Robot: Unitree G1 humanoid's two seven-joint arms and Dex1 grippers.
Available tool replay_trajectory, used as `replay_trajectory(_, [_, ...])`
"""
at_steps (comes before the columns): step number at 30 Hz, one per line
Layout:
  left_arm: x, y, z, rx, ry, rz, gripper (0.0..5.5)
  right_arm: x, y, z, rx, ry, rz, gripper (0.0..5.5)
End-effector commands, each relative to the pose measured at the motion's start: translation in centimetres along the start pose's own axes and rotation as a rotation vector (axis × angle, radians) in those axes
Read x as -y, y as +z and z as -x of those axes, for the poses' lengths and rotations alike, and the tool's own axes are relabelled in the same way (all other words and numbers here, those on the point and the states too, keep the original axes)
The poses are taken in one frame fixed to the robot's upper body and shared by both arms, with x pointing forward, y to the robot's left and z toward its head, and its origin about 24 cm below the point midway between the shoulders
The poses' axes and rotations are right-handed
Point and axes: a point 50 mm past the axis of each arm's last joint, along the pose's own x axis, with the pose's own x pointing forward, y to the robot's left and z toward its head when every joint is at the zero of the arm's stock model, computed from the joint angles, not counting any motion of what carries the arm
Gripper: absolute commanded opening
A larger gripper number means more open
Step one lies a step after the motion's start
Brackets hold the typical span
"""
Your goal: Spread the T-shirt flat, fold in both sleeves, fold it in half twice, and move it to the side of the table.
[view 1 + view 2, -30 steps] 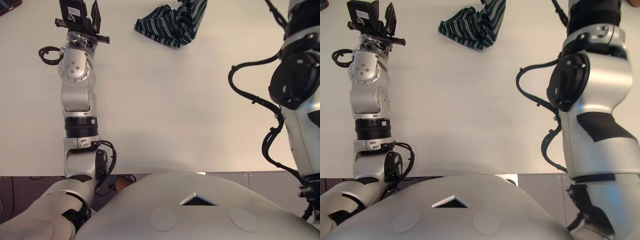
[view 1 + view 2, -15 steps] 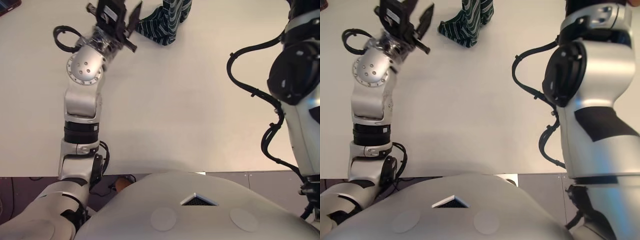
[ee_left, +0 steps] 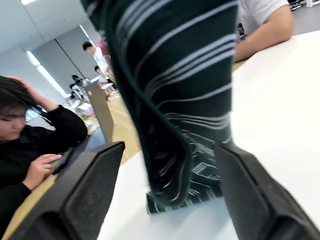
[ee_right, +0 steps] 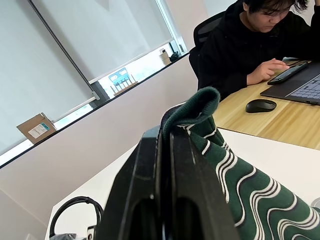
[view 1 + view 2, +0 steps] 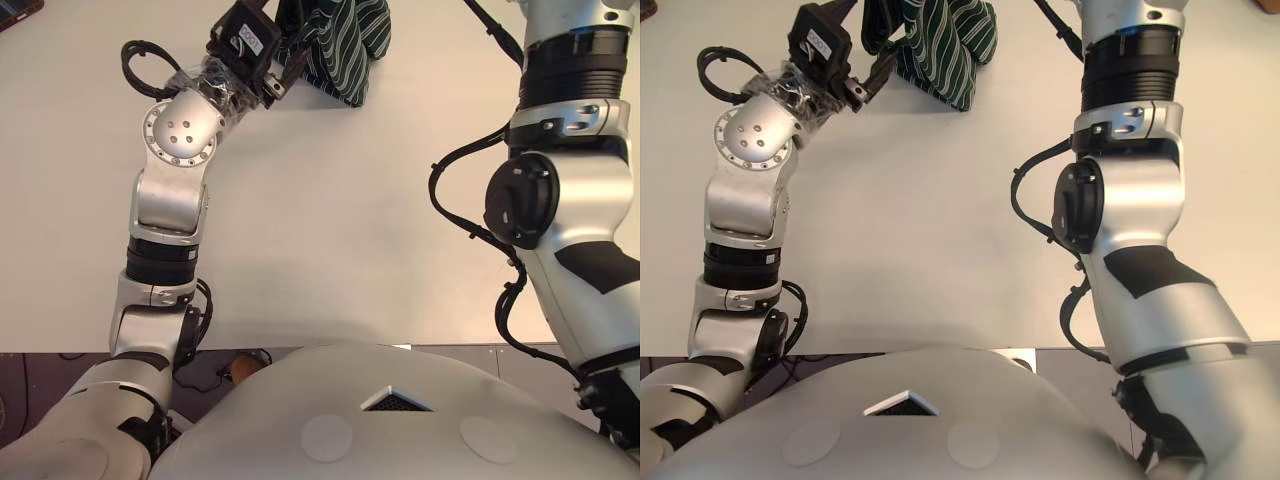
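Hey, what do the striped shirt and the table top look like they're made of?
Shirt: soft knit fabric, probably cotton or a blend, matte dark green with thin white stripes. It bunches in limp folds and the stripes bend with them.
Table: hard, smooth, off-white top, likely laminate or painted board. It looks flat and even with a faint sheen.
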Motion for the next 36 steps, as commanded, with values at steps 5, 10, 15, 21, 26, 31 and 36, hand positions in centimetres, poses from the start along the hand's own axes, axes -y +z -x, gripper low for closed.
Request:
replay_trajectory(5, [0.0,-0.8,-0.4,-0.049,-0.019,-0.051,3.02,-0.4,-1.1,-0.1,-0.015,0.008,-0.021,0.0])
replay_trajectory(10, [0.3,-1.9,-0.8,-0.072,-0.02,-0.007,2.26,-0.4,-1.2,-0.2,-0.012,0.0,-0.023,0.0])
replay_trajectory(15, [0.7,-3.4,-0.7,-0.109,-0.02,0.037,1.5,-0.3,-1.0,-0.3,0.0,-0.011,-0.021,0.0])
replay_trajectory(21, [0.3,-4.2,-0.6,-0.13,0.016,0.057,0.61,-0.1,-0.2,-0.2,0.061,-0.04,-0.013,0.0])
replay_trajectory(26, [-0.9,-4.3,-0.5,-0.138,0.057,0.031,0.05,0.6,1.9,0.3,0.22,-0.128,-0.001,0.0])
replay_trajectory(31, [-7.7,-1.0,-1.9,-0.024,0.221,-0.078,0.05,1.9,5.7,1.5,0.472,-0.267,0.003,0.0])
replay_trajectory(36, [-14.9,5.7,-4.2,0.058,0.228,-0.22,0.05,1.8,8.9,1.1,0.579,-0.378,0.066,0.0])
